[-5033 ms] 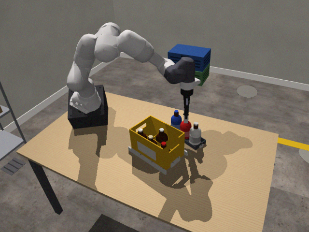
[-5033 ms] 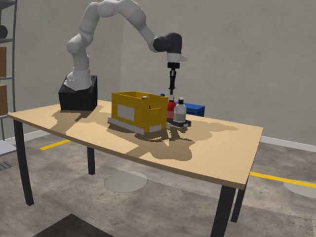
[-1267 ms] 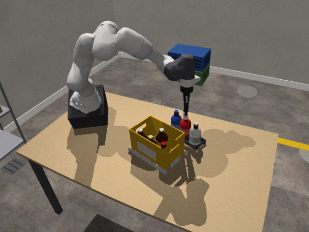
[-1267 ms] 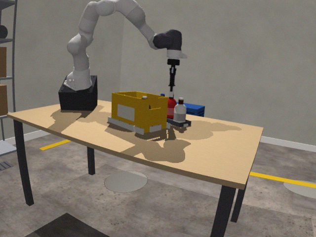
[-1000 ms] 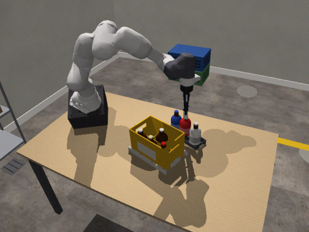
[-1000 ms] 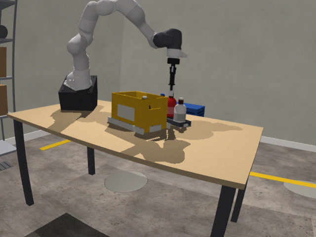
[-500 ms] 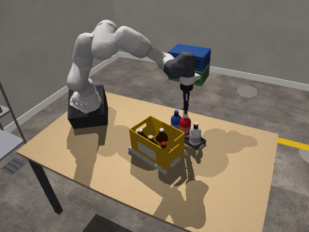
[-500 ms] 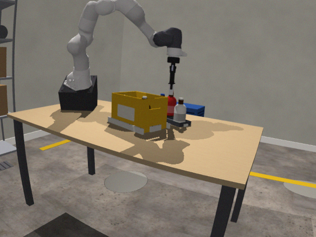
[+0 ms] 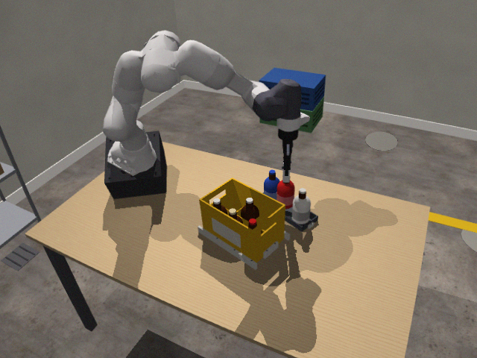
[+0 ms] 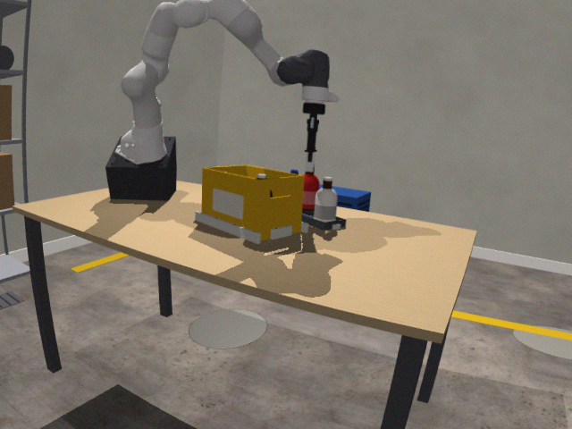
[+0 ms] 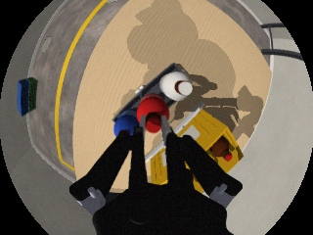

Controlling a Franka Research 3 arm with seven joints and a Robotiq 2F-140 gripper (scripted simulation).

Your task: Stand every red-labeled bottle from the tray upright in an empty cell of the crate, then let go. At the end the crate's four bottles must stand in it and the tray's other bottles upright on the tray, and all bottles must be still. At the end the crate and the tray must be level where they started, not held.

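A yellow crate stands mid-table on a grey base and holds several brown bottles; one of them has a red cap. Right behind it is a small dark tray with a blue-labeled bottle, a red-labeled bottle and a white-labeled bottle, all upright. My gripper points straight down and is shut on the neck of the red-labeled bottle. I cannot tell whether its base touches the tray. The crate hides at most the left edge of the red-labeled bottle in the exterior view.
The robot's black base sits at the table's far left corner. Stacked blue and green crates stand on the floor behind the table. A metal shelf stands at the left.
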